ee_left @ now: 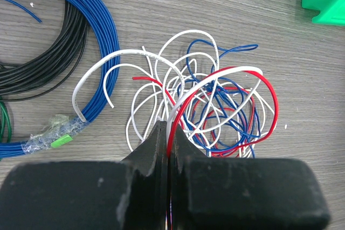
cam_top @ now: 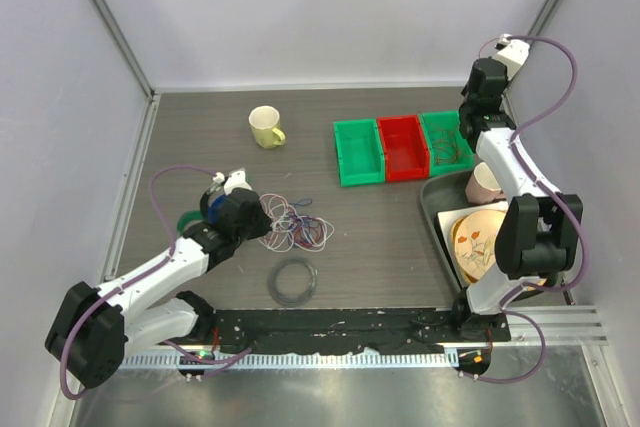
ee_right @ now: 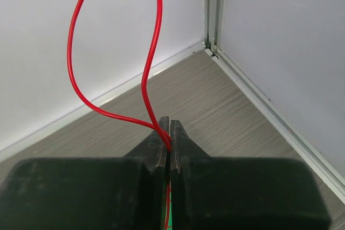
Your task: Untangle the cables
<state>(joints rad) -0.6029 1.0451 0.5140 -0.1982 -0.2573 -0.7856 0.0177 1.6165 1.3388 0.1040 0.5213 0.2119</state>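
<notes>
The cables (cam_top: pixel 300 225) lie as a tangle of thin white, red and blue wires on the table left of the middle. In the left wrist view the tangle (ee_left: pixel 215 106) spreads just ahead of my fingers. My left gripper (cam_top: pixel 262 215) sits at the tangle's left edge. Its jaws (ee_left: pixel 168 131) are shut on a red and a white cable that loop up out of the pile. My right gripper (cam_top: pixel 466 135) is at the back right over a green bin. It (ee_right: pixel 170 131) is shut on a separate red cable (ee_right: pixel 74 79), which rises from the jaws in a tall loop.
A thick blue ring (ee_left: pixel 102 36), a black coil (ee_left: pixel 48 52) and a green ring (ee_left: pixel 2 122) lie left of the tangle. A dark grey coil (cam_top: pixel 295 280) lies in front of it. A yellow mug (cam_top: pixel 265 127), green (cam_top: pixel 357 152), red (cam_top: pixel 402 147) and green (cam_top: pixel 445 142) bins stand behind; a tray (cam_top: pixel 435 209) with plate and cup stands at the right.
</notes>
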